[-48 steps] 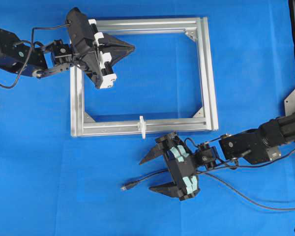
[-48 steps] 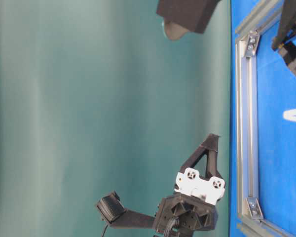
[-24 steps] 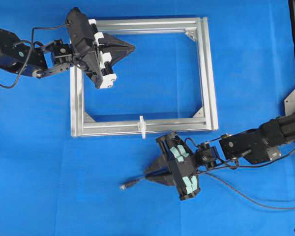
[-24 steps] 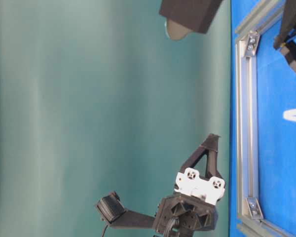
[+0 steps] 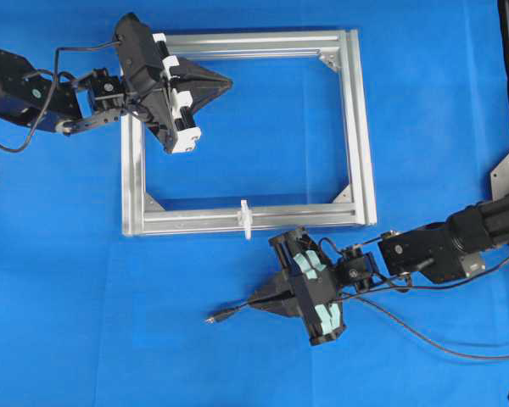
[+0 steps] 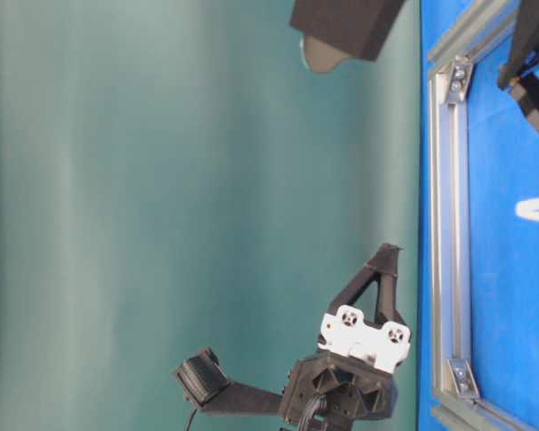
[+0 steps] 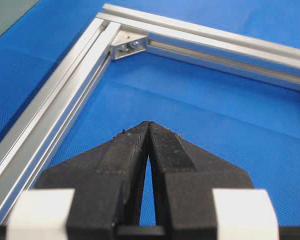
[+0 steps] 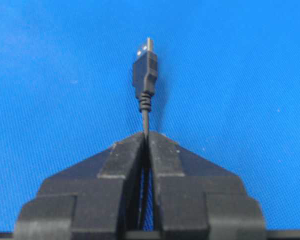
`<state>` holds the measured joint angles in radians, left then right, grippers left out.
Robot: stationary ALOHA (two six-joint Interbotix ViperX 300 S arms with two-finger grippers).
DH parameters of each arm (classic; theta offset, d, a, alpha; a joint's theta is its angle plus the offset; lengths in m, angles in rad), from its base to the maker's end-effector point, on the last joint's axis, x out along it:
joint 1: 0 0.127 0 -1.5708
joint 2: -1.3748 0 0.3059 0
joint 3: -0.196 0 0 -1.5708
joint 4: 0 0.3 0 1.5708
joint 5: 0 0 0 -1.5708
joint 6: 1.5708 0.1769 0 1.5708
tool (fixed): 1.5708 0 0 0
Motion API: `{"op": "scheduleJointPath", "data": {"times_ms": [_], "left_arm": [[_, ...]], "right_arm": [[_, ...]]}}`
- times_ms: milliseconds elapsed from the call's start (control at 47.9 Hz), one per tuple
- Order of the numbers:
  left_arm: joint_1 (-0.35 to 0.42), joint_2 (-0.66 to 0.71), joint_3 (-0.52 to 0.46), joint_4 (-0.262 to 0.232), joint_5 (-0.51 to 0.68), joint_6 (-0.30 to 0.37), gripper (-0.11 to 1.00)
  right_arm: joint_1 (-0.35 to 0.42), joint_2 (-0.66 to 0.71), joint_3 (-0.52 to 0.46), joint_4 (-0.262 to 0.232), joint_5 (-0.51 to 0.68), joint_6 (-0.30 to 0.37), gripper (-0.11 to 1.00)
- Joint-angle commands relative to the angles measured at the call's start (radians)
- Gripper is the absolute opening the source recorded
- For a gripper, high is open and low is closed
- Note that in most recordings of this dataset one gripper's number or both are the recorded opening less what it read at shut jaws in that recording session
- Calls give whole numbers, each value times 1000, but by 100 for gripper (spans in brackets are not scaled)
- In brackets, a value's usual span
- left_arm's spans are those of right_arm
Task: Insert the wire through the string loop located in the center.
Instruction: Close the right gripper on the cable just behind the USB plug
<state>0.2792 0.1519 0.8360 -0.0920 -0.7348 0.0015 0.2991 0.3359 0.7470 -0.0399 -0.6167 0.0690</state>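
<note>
The right gripper [image 5: 253, 303], spread wide a second ago, is now clamped on the wire [image 8: 145, 80] just behind its plug, below the frame [image 5: 356, 127]; the string loop [image 5: 246, 217] is left untouched; the left gripper [image 5: 229, 82] is kept pinched shut, empty.

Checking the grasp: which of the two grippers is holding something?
The right gripper, below the frame, pinches the wire behind its plug; the left gripper is shut on nothing.

Black wire [image 5: 237, 311], white string loop [image 5: 247, 218], silver frame [image 5: 360, 127], plain blue tabletop [image 5: 68, 297], black tools.
</note>
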Motion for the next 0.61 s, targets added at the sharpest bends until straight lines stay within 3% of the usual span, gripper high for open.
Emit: {"op": "scheduleJointPath", "data": {"times_ms": [0,585], "left_arm": [[0,-34,-8,2,-5,-2,0],[0,-34,-8,2,-5,-2,0]], "right_arm": [[8,-34,-9,0,-2,2,-2],[37,-268,-14,-3,236,-5,-2]]}}
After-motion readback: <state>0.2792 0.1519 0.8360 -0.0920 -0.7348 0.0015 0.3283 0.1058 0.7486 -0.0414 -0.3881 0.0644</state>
